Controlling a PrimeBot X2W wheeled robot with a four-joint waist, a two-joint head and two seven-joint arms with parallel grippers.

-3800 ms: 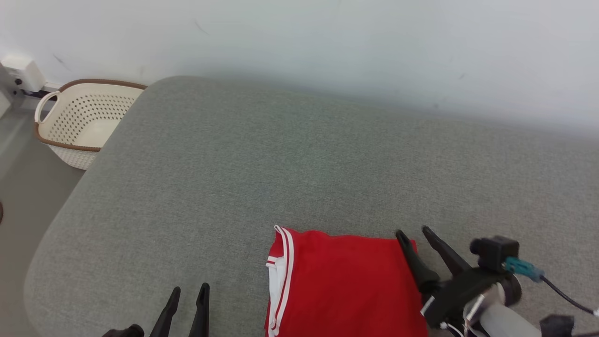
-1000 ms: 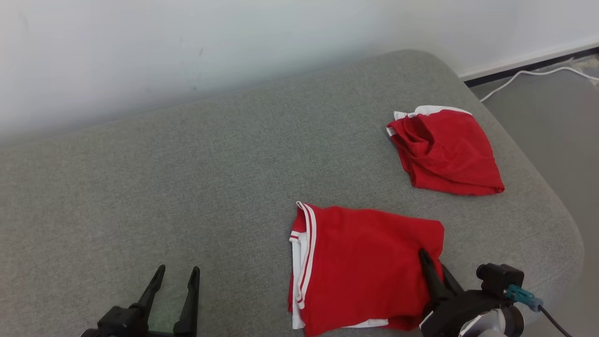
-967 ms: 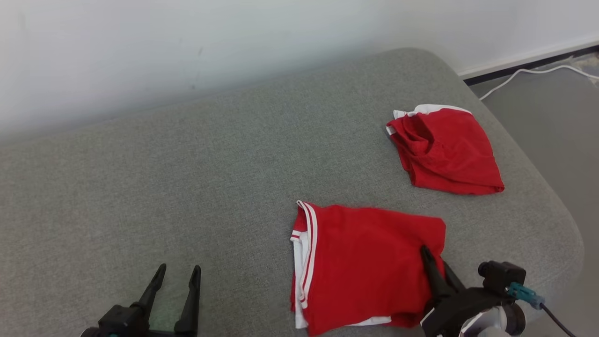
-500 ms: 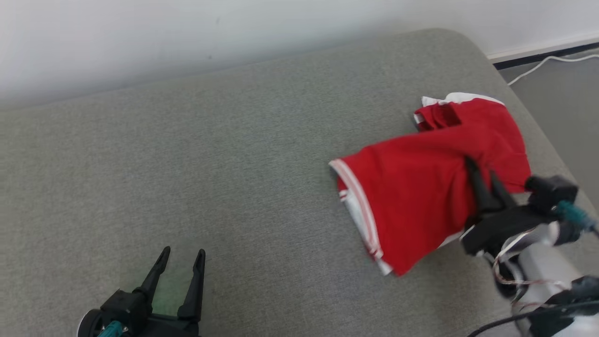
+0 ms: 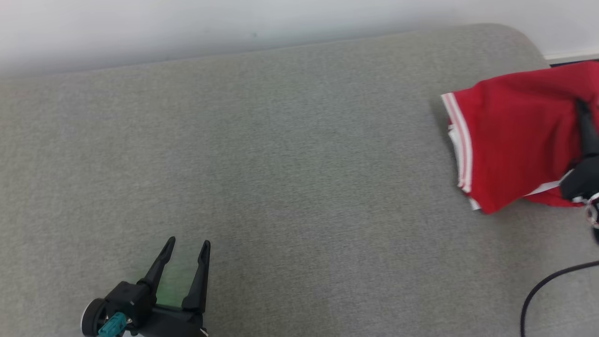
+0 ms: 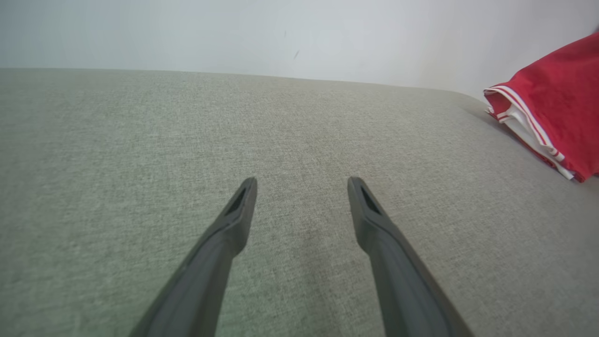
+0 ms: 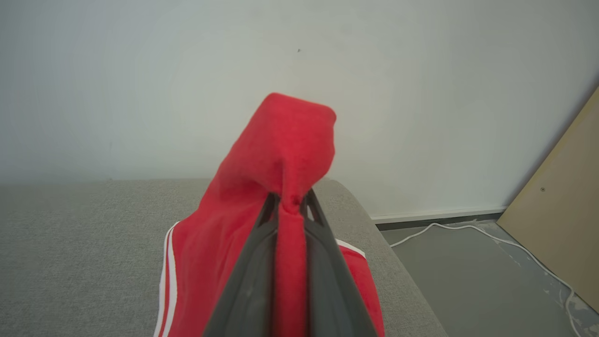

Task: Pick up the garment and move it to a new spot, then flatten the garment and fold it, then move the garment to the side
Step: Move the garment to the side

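The garment (image 5: 510, 140) is red with white stripes along one edge, folded, and hangs at the right end of the grey cushion (image 5: 281, 164). My right gripper (image 5: 582, 104) is shut on its right side. In the right wrist view the fingers (image 7: 290, 201) pinch a fold of the red cloth (image 7: 281, 150), which bunches up above the tips. Low at the left, my left gripper (image 5: 185, 245) stands open over bare cushion, far from the garment. The left wrist view shows its spread fingers (image 6: 302, 187) with nothing between them and the garment (image 6: 557, 117) off to the right.
A white wall (image 5: 234, 18) runs behind the cushion. Past the cushion's right end lie grey floor, a white cable (image 7: 468, 229) and a leaning wooden board (image 7: 561, 201). More red cloth with a white edge (image 7: 362, 276) shows beside my right fingers; it is a second garment lying on the cushion.
My right gripper has lifted the garment off the cushion's front and carried it right and toward the back. The head view has shifted as well. The left gripper stays open.
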